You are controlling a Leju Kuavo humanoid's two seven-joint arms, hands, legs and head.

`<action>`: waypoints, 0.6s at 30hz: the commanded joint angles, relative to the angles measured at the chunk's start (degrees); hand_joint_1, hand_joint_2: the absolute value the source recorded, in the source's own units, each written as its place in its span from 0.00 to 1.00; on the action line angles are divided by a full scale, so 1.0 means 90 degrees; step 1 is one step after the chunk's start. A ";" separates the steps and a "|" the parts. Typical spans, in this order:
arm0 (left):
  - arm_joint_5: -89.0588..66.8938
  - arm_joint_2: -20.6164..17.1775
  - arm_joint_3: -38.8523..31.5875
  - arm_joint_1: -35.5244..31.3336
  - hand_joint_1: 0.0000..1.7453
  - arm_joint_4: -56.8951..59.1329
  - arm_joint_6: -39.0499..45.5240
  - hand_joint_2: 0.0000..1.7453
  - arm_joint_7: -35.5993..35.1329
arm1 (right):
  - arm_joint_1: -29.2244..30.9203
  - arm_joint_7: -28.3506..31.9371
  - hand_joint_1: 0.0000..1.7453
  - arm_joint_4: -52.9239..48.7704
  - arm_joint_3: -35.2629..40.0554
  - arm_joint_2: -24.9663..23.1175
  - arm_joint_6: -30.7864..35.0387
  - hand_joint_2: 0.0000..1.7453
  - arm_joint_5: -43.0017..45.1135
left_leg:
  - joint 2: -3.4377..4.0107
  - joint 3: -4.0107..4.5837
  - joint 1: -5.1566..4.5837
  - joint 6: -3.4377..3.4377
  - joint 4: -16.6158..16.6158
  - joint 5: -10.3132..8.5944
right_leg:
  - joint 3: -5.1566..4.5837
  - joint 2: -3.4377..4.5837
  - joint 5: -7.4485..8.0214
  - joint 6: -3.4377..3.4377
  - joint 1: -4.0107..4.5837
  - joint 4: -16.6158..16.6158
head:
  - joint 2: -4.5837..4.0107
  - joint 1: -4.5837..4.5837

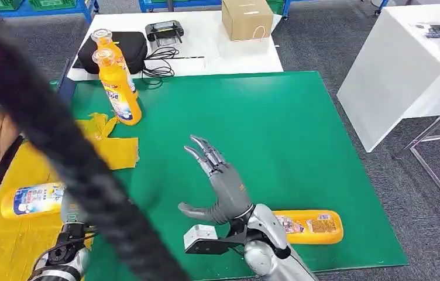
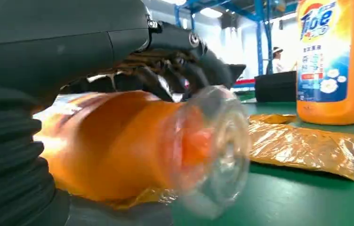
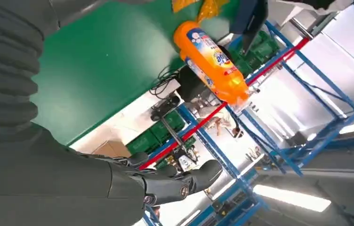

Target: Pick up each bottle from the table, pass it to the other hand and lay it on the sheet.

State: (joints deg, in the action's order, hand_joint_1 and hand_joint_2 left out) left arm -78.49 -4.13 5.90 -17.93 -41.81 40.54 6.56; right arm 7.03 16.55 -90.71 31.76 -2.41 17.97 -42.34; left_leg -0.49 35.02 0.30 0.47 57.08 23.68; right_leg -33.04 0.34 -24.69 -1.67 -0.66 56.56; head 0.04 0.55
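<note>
Bottles: two upright [image 1: 118, 88], two lying [image 1: 308, 227].

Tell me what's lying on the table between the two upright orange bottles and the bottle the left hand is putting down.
Crumpled yellow plastic lies there on the green mat, between the upright bottles and the lying bottle under the left hand. The head and left wrist views show it.

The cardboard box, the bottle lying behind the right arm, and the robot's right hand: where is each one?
Cardboard box [image 1: 246, 19]: head view, on its front face.
Lying bottle [image 1: 317, 227]: head view, on its label side.
Right hand [image 1: 224, 186]: head view, on the palm, fingers spread.
</note>
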 commanded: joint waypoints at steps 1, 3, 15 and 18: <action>0.0023 0.0155 -0.0222 0.0265 0.00 0.0215 -0.0061 1.00 0.0028 | 0.0297 -0.0039 0.00 0.0404 0.0149 0.0165 -0.0041 1.00 -0.0013 | 0.0023 -0.0028 0.0002 0.0001 -0.0007 0.0011 | 0.0026 0.0016 -0.0001 0.0003 0.0004 -0.0014 | 0.0000 0.0000; 0.0023 0.0155 -0.0222 0.0265 0.00 0.0215 -0.0061 1.00 0.0028 | 0.0297 -0.0039 0.00 0.0404 0.0149 0.0165 -0.0041 1.00 -0.0013 | 0.0027 -0.0030 0.0004 0.0000 -0.0006 0.0012 | 0.0027 0.0019 0.0000 0.0004 0.0006 -0.0015 | 0.0000 0.0000; 0.1368 0.0358 -0.0412 0.0548 0.00 -0.0132 -0.0243 1.00 0.1273 | 0.0273 -0.0021 0.00 0.0414 0.0060 0.0329 -0.0435 1.00 0.0228 | 0.0022 -0.0030 0.0001 0.0004 -0.0008 0.0011 | 0.0029 0.0014 -0.0001 0.0000 0.0003 -0.0018 | 0.0000 0.0000; 0.1559 0.0500 -0.0663 0.0932 0.00 -0.1050 -0.0061 1.00 0.1898 | 0.0237 0.0012 0.00 0.0403 0.0074 0.0430 -0.0505 1.00 0.0175 | 0.0022 -0.0030 0.0002 0.0003 -0.0007 0.0013 | 0.0030 0.0014 -0.0002 0.0001 0.0004 -0.0018 | 0.0000 0.0000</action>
State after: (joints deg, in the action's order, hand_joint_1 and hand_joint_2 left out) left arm -68.53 -3.04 3.74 -16.20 -42.81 38.95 15.67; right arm 7.40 15.96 -90.07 31.80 -1.49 15.01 -41.11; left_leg -0.49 35.02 0.30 0.47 57.09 23.68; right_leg -33.04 0.34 -24.69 -1.67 -0.67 56.56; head 0.04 0.55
